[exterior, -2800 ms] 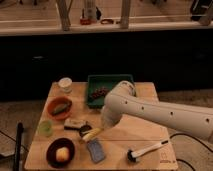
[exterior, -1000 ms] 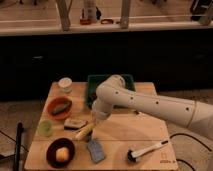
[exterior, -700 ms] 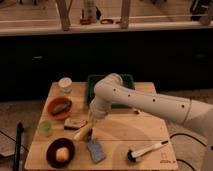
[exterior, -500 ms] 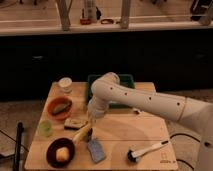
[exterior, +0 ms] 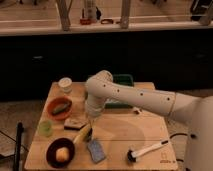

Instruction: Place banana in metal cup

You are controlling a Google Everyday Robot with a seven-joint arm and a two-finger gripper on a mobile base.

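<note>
The banana (exterior: 82, 134) is small and yellow and hangs aslant over the wooden table (exterior: 145, 127), left of the middle. My gripper (exterior: 89, 123) hangs from the big white arm and sits right at the banana's upper end. It holds the banana. A pale cup (exterior: 65, 85), which looks like the metal cup, stands upright at the table's far left corner, well behind the gripper.
A red bowl (exterior: 60, 106) and a small green cup (exterior: 45, 128) stand at the left. A dark bowl (exterior: 51, 149) holds a round yellowish fruit (exterior: 61, 154). A blue-grey sponge (exterior: 95, 150), a brush (exterior: 147, 149), a small packet (exterior: 75, 122) and a green bin (exterior: 120, 80) are also there.
The arm's elbow has swung left and the wrist now stands more upright over the banana. The banana has moved left and turned steeper.
</note>
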